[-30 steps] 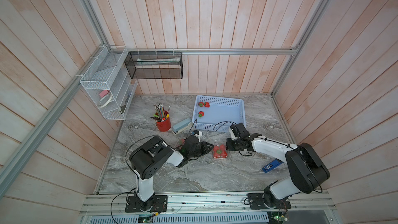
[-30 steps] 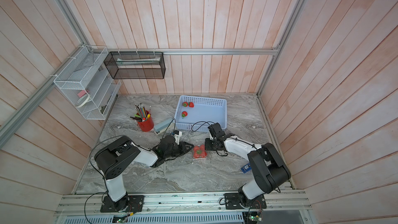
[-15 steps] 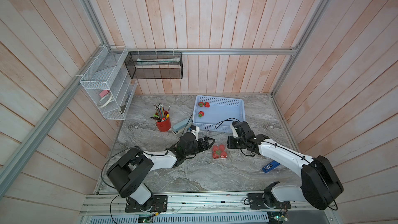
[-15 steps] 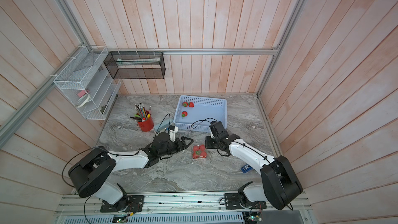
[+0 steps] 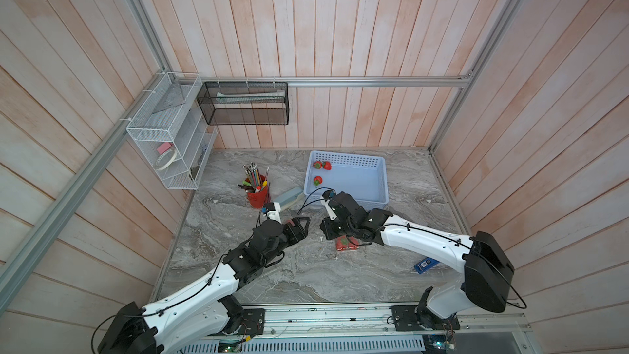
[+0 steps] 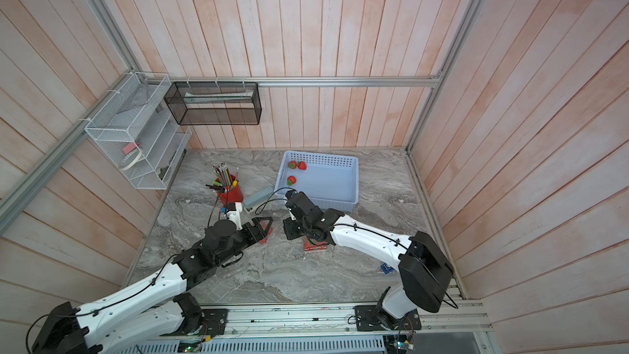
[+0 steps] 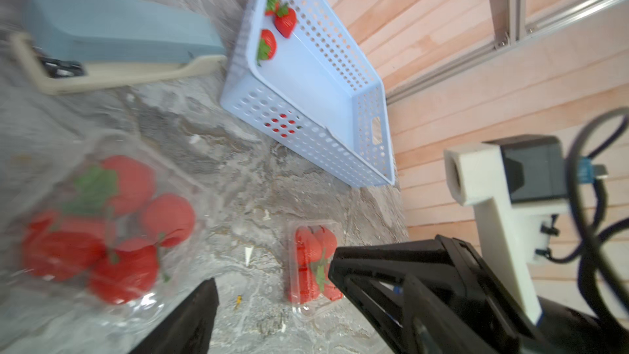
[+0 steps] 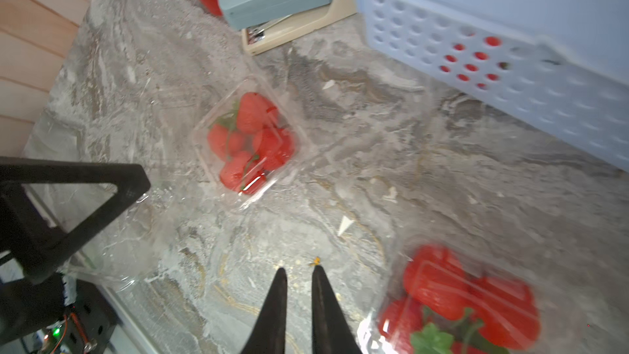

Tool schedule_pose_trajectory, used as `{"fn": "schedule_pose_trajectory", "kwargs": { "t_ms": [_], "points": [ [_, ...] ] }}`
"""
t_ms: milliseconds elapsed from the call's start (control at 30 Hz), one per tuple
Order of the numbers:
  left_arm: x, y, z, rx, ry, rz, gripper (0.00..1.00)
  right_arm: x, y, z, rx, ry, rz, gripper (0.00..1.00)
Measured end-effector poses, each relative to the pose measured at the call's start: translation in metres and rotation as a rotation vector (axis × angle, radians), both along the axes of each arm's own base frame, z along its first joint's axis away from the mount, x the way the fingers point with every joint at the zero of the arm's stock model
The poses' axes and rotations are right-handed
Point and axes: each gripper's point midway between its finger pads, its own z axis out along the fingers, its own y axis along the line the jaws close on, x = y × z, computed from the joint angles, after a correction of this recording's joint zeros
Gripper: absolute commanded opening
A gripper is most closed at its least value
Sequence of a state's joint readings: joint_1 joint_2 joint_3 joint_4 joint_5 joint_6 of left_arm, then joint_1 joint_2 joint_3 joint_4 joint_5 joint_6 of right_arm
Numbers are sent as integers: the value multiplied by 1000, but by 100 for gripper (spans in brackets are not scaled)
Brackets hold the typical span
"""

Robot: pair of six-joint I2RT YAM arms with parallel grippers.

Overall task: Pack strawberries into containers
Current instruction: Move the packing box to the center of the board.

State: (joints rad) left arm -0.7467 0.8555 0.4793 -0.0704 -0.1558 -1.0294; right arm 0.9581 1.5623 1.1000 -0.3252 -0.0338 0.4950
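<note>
Near the middle of the grey marble desk (image 5: 306, 277), we are looking at two small clear plastic clamshell boxes, each already holding a cluster of glossy red strawberries (image 8: 255, 131). The left box (image 8: 252, 141) is lying left of centre, on the near side of a grey-blue stapler (image 5: 289, 197). The right box (image 5: 345, 246) is sitting just right of centre, partly under our right arm. Both are looking lidded to us, though glare is making that a judgement.

What is changing is the grip. A second ago our left pincer (image 7: 272, 272) was clenched low over the desk. Now it is standing released, fingers spread wide with bare marble between them, grasping nothing. Our right pincer (image 8: 299, 271), shut tight a second ago, is just beginning to part, with a thin gap and nothing in it, its tips hovering beside the right box. That box is lying where it lay before.

We are reading this as two boxes packed and let go. At the back edge, the large light-blue perforated plastic basket (image 5: 347, 160) is keeping loose berries (image 5: 318, 180): three at its left end, and a fourth berry (image 7: 282, 126) showing through the holes of its near wall. Those are wanting a third box. A patch of clear plastic (image 8: 112, 243) is lying under our left pincer, but we cannot tell whether it is that box.
</note>
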Motion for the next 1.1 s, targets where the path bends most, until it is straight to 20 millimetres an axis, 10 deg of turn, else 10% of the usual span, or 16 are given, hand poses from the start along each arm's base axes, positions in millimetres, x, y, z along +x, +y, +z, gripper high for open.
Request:
{"fn": "schedule_pose_trajectory", "kwargs": {
  "t_ms": [467, 667, 1100],
  "points": [
    [-50, 141, -28, 146, 135, 506, 87, -45, 120, -12, 74, 74, 340, 4],
    [-76, 190, -11, 111, 120, 689, 84, -68, 156, -22, 76, 111, 465, 4],
    [-95, 226, 6, 104, 63, 797, 83, -103, 141, -88, -107, 245, 553, 1]
  ]
}}
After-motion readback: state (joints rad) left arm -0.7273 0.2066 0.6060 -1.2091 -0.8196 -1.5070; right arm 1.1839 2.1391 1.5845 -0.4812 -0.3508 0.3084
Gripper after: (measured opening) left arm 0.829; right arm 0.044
